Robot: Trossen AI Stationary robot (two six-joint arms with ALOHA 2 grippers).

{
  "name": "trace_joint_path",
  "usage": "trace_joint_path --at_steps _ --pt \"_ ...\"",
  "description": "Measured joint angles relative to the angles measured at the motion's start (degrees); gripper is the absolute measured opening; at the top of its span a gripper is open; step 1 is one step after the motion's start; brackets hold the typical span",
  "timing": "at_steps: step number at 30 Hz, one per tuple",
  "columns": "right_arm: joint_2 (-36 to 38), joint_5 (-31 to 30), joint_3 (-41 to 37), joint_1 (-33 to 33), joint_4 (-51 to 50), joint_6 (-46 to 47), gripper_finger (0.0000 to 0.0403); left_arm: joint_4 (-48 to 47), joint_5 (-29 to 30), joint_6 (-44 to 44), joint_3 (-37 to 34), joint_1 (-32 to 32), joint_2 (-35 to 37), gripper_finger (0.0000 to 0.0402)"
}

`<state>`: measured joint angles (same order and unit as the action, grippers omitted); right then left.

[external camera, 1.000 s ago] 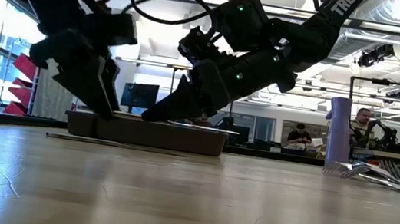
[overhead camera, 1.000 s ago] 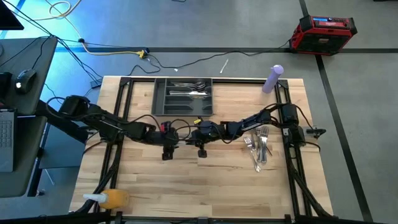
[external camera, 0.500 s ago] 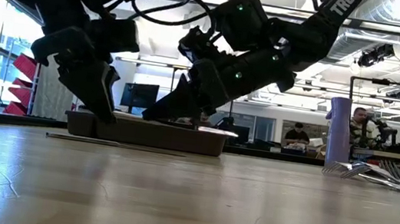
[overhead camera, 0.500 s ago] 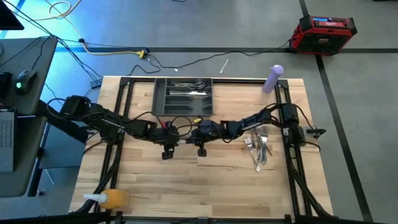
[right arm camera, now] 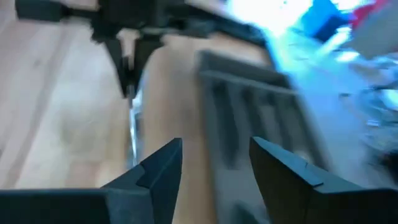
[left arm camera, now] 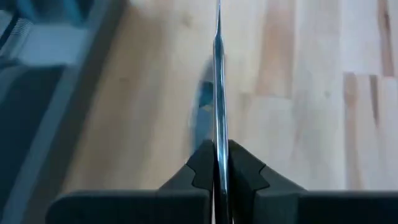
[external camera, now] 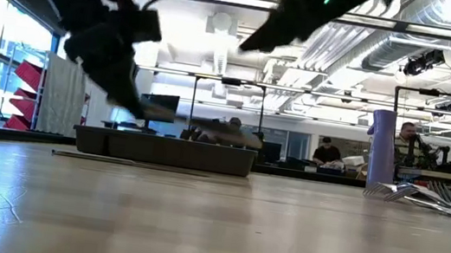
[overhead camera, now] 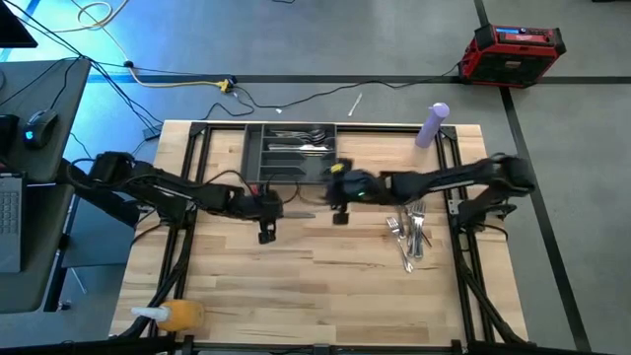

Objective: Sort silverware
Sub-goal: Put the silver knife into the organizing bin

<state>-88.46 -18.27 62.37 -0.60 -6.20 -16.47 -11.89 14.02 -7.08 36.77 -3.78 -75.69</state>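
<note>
Pale wooden boards make up the counter (overhead camera: 325,286), with a dark grey tray (overhead camera: 292,153) at the middle of its far edge, a lilac bottle (overhead camera: 433,125) at the far right corner and an orange bottle (overhead camera: 180,316) at the near left corner.

The left hand (overhead camera: 279,205) is clenched on a knife (left arm camera: 218,93): in the left wrist view the fingers (left arm camera: 200,167) pinch it edge-on, the slim blade running straight out ahead over the wood. From above, the knife pokes out toward the counter's middle, just in front of the tray's near rim. The low view shows it held clear of the surface, roughly level.

The right hand (overhead camera: 335,176) hangs just beside the tray's near right corner, released, its jaws spread with nothing between them.

The step in hand looks like carrying the knife to its slot. To do it well, I would turn the blade so it lies along the tray's long compartments before lowering, clear the near rim, and let go only once the knife sits low in a slot that matches the pieces already there. The grip is near one end, so the free end may dip or swing; slow wrist motion should help.

The left arm reaches low from the counter's left edge, forearm nearly flat. The right arm stretches from the right edge across to the middle, raised above the surface. More silverware (overhead camera: 409,233) lies in a loose pile near the right edge, unsorted.
</note>
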Motion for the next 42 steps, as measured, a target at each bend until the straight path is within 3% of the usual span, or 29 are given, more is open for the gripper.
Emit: trace_joint_path --at_steps 4,8,13,17,22,30,39,42 --pt "8.47 -5.01 -4.15 0.02 -1.7 1.28 0.0173 -1.3 2.63 7.18 3.16 4.4 5.36 0.0" --pt "14.33 -6.38 -8.73 0.25 0.43 1.4 0.0164 -6.88 3.98 16.56 8.07 14.72 6.95 0.0" --pt "17.37 -7.87 -12.36 0.24 2.99 0.98 0.0155 -18.01 -4.55 25.45 16.79 30.73 2.29 0.0" --pt "17.83 -7.9 -12.61 0.24 3.15 0.96 0.0153 -23.63 -11.7 34.77 22.32 38.61 -4.55 0.0" --pt "17.82 -7.96 -12.63 0.17 3.1 0.01 0.0153 -25.34 -12.19 39.51 28.26 42.16 -13.11 0.0" --pt "17.8 -7.97 -12.63 0.13 3.28 -0.33 0.0154 -28.4 -11.76 42.33 35.58 42.83 -24.91 0.0013" --pt "17.8 -7.57 -12.63 0.13 3.33 -0.13 0.0154 -29.25 -7.38 43.23 38.44 42.91 -27.72 0.0076" --pt "17.79 -4.4 -12.63 0.13 3.29 -0.1 0.0154 -32.12 -7.28 42.43 40.91 43.2 -27.61 0.0109"
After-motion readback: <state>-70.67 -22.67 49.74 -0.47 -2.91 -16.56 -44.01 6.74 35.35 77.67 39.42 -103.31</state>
